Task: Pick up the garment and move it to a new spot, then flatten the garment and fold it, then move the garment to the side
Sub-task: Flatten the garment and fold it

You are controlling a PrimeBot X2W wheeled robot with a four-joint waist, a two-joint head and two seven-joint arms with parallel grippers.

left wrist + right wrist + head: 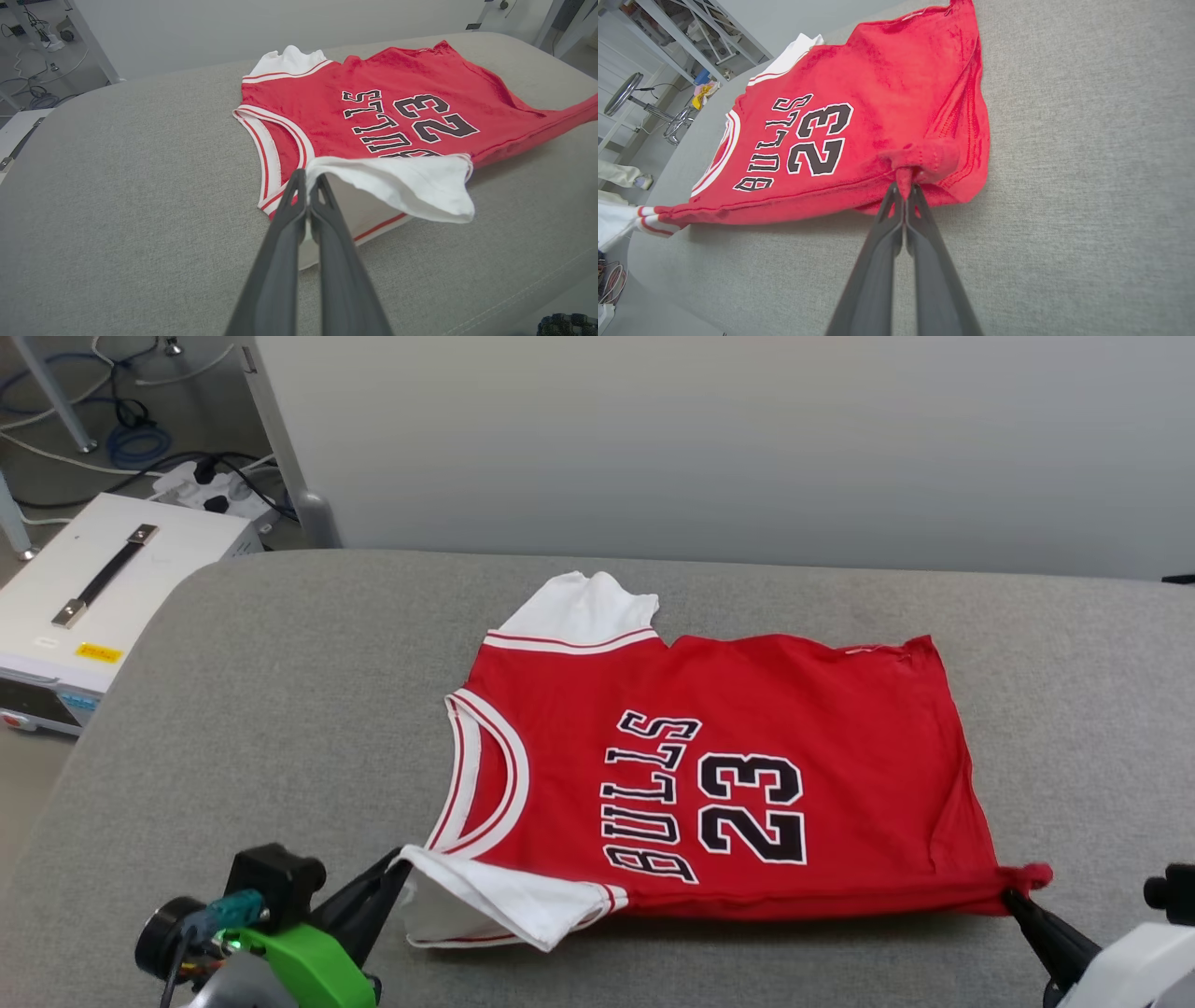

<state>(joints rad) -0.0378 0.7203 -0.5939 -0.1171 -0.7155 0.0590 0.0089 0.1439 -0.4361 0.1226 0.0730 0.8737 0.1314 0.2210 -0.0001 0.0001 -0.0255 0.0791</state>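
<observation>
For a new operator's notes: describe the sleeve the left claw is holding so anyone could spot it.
On the grey table lies a red shirt. Its near white sleeve is pinched in the left claw; unlike the far sleeve, which lies flat, it is raised and drooping.

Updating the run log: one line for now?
red knit shirt: near edge lifted | left gripper: shut on sleeve | right gripper: shut on hem corner

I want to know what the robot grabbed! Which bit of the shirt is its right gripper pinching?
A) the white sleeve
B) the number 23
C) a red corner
C: the right gripper is shut on a bunched red corner of the shirt.
</observation>
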